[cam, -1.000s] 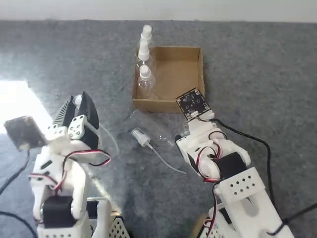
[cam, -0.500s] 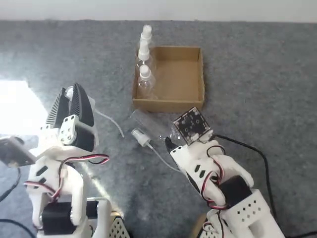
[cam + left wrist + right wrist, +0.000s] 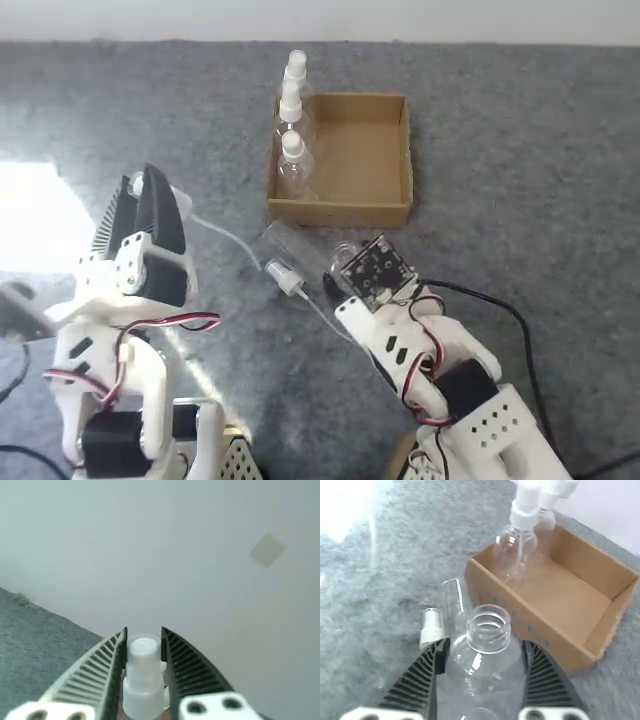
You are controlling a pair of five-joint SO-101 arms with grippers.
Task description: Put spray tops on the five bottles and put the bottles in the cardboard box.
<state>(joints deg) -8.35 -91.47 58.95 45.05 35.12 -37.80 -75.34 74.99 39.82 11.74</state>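
**Cap in one tool, open bottle in the other — set up for joining**

The left tool is closed tight on a white spray top, its ribbed jaws pinching the head from both sides. In the high view the top's thin dip tube trails free, down and right toward the centre of the frame. Gripping by the head leaves the tube end bare, and I judge that is the reason for the grip, since that end has to go down a bottle neck.

The right tool is closed around a clear bottle. Its jaws press on the shoulders and the open neck stands clear past the fingertips. Held by the body like this, the mouth is unobstructed for the cap.

In the high view the held bottle sits just below centre and the held spray top at middle left — the two are well apart. Closing that gap and lining the tube up with the neck looks like the next need.

On the grey tabletop between the arms lie a second spray top and a capless bottle on its side. Both are just below the cardboard box at upper centre. Three capped bottles stand along the box's left wall, probably so the last two fit beside them.
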